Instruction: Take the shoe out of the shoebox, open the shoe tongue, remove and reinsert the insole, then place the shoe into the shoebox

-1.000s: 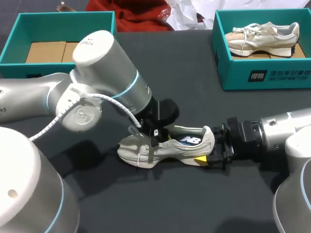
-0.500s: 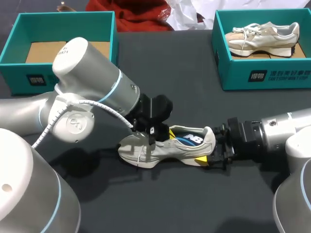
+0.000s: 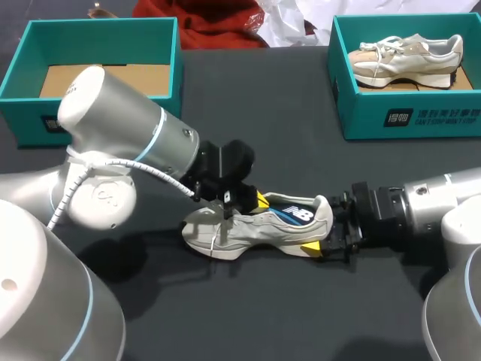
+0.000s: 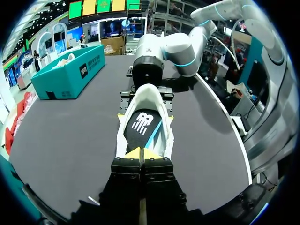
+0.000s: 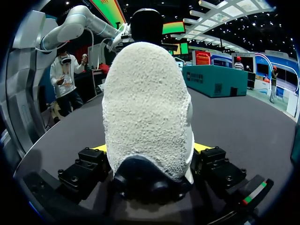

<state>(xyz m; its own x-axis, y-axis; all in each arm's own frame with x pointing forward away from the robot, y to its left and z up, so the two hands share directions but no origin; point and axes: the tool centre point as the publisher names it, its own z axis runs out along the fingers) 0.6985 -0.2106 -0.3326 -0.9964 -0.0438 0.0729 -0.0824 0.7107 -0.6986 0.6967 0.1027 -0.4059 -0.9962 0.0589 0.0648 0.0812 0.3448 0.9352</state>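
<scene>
On your dark worktop [image 3: 301, 113], well apart from the teal shoebox [image 3: 22, 113], the pale shoe [image 3: 255, 229] stands on its sole, your right jaws clamped on its heel from both sides, your left jaws (yellow tips [image 4: 133, 153] pressed together) at the front of its opening, the black insole [image 4: 143, 124] showing inside.

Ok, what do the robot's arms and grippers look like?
The left arm and right arm are thick silver-grey tubes with rounded joints and blue rings; a white coiled cable runs along the left. The left gripper and right gripper are black with yellow tips.
</scene>
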